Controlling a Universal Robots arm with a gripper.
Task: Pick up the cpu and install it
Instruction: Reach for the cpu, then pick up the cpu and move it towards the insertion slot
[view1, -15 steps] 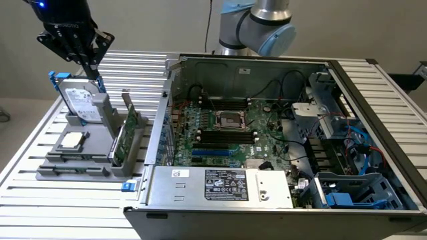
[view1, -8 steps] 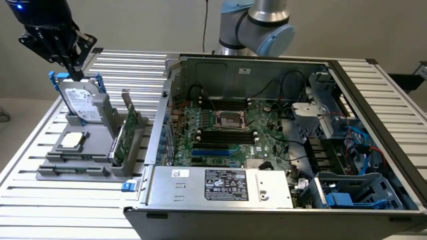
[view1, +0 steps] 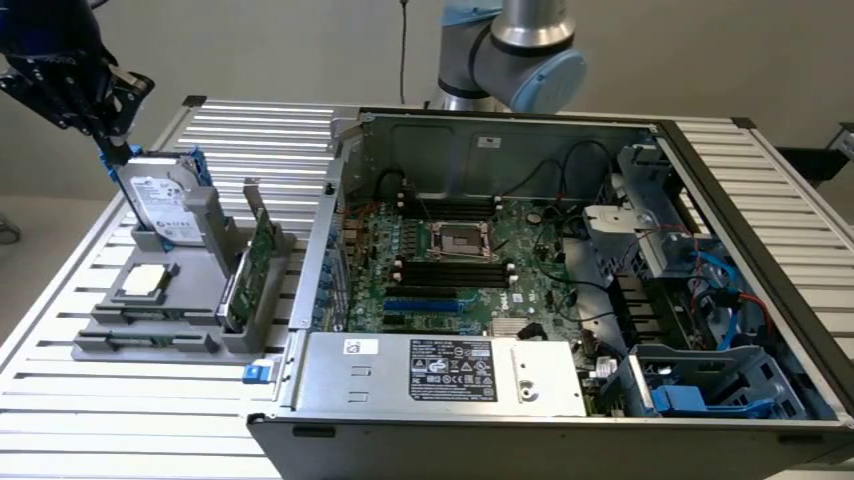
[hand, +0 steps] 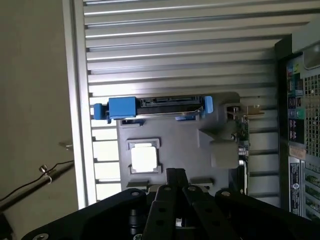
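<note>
Lying flat, the cpu (view1: 144, 282) looks square, silvery.

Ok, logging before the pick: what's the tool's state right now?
Tool: closed, nothing in it; the small flat square silvery chip with a tan rim lies in the grey holder.

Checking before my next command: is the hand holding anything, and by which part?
Nothing is held. The hand is shut and empty; the cpu lies in its grey holder, apart from the hand.
</note>
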